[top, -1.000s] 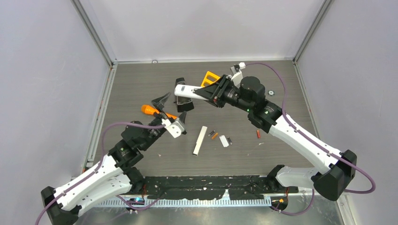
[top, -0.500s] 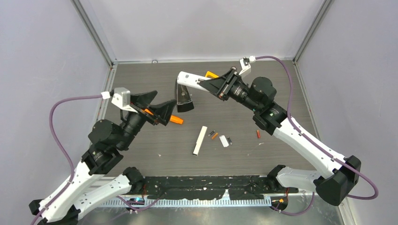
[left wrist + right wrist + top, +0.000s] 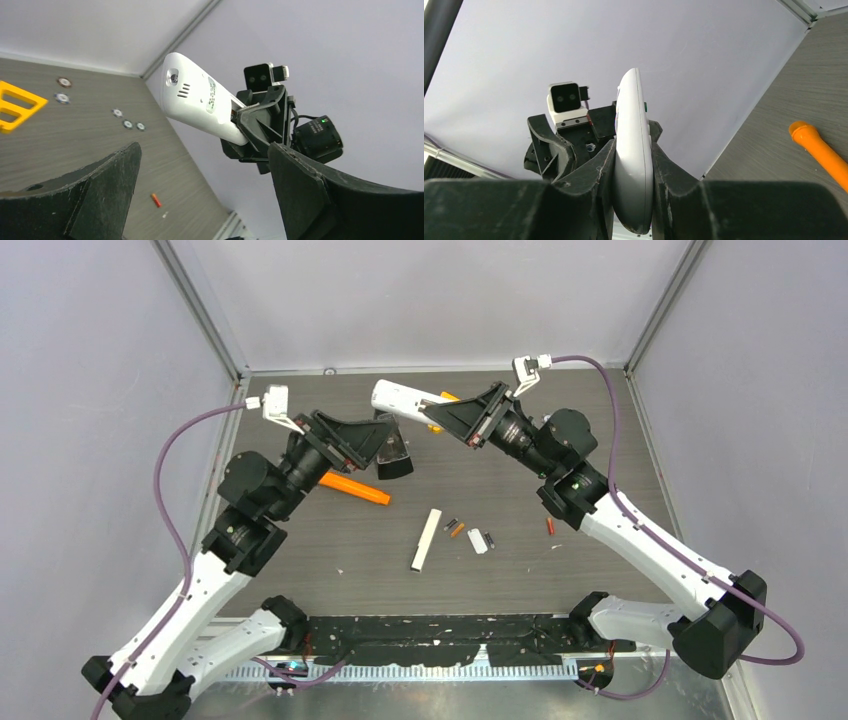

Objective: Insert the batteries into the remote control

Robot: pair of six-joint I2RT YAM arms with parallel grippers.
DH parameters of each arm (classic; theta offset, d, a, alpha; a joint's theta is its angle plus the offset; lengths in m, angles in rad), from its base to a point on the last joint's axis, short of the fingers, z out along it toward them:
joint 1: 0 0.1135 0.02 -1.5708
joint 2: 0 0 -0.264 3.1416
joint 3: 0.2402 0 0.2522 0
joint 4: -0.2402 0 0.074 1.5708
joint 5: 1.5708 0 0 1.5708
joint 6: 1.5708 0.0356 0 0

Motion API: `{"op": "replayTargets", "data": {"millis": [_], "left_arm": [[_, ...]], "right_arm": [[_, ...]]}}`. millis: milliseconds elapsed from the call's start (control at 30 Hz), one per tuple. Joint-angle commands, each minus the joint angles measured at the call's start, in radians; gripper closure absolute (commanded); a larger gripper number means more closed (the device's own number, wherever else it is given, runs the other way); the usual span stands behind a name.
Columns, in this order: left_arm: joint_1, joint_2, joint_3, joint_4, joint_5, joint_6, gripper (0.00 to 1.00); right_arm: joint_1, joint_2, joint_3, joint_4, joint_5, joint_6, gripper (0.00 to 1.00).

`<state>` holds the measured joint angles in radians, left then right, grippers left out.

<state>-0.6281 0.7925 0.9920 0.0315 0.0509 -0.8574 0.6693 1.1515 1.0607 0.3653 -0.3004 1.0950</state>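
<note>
Top external: right gripper (image 3: pixel 441 412) clamps remote (image 3: pixel 401 398); left gripper (image 3: pixel 358 433) gapes empty; orange tool (image 3: pixel 355 487), perhaps screwdriver, nearby.

The jaws pinch the white remote (image 3: pixel 633 150) edge-on, with an orange tool (image 3: pixel 821 152) on the table (image 3: pixel 774 165).

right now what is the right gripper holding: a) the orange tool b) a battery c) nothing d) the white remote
d: in the right wrist view the right gripper is clamped on the sides of the white remote, and the top view shows the remote raised off the table, while the orange tool lies on the table.
</note>
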Motion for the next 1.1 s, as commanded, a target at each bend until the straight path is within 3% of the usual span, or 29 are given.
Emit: {"op": "replayTargets", "data": {"millis": [0,67,233,600,800,1067], "left_arm": [[0.018,0.038,-0.001,0.169,0.131,-0.140,0.01],[0.018,0.054,-0.001,0.187,0.131,-0.155,0.04],[0.026,0.080,-0.036,0.287,0.103,-0.218,0.25],[0.058,0.134,-0.017,0.338,0.132,-0.244,0.43],[0.061,0.140,-0.027,0.337,0.146,-0.245,0.60],[0.061,0.151,-0.039,0.354,0.146,-0.248,0.58]], "right_arm": [[-0.002,-0.015,0.003,0.123,-0.026,0.013,0.91],[-0.002,-0.009,-0.001,0.127,-0.030,0.022,0.91],[-0.002,0.000,-0.032,0.169,-0.039,0.062,0.90],[-0.001,0.008,-0.068,0.210,-0.052,0.112,0.91],[-0.002,0.007,-0.080,0.214,-0.053,0.129,0.91],[0.000,0.019,-0.095,0.222,-0.060,0.156,0.91]]}}
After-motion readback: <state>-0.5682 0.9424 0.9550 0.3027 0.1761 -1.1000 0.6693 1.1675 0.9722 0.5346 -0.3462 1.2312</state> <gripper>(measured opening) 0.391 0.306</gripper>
